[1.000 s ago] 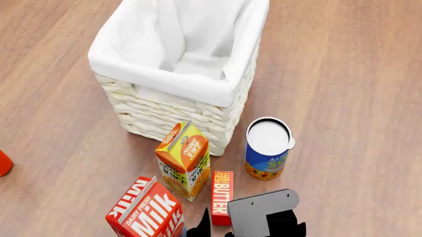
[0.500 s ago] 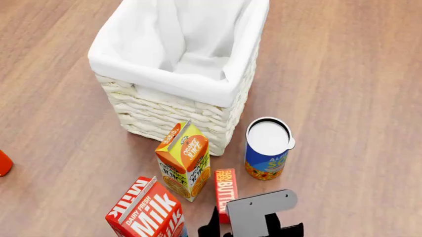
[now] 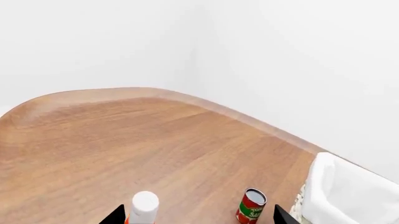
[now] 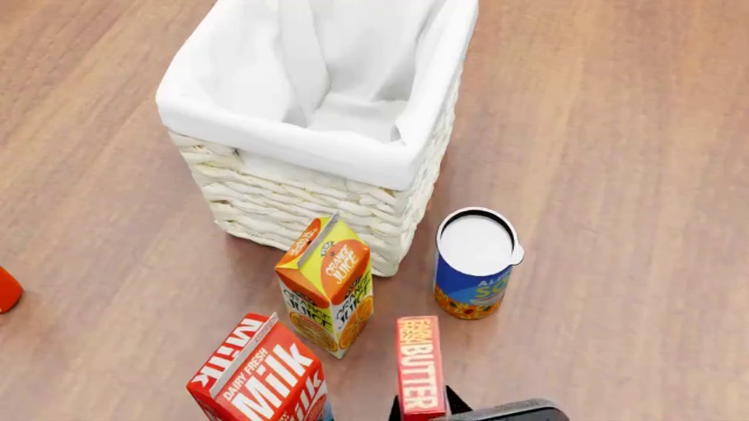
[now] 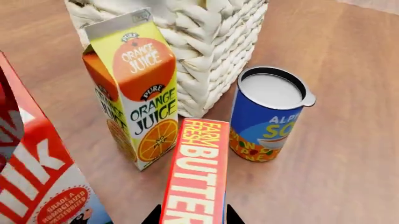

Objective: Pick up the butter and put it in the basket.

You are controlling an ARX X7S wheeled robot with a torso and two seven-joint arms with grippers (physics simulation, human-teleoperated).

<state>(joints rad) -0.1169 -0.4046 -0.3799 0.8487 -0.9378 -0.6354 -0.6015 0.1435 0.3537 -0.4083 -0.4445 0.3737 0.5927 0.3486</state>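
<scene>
The tabletop (image 4: pixel 620 132) is of brown wood with a fine grain, and its far edge is rounded. On it stands the basket (image 4: pixel 316 189), white wicker with a cloth liner. Just in front of the basket stand an orange juice carton (image 4: pixel 328 285) and a blue can (image 4: pixel 474 267). A milk carton (image 4: pixel 258 377) stands near the juice. A red can (image 3: pixel 251 206) stands beside the basket.

Juice carton (image 4: pixel 326 285), milk carton (image 4: pixel 260 377), cans (image 4: pixel 475 263).
</scene>
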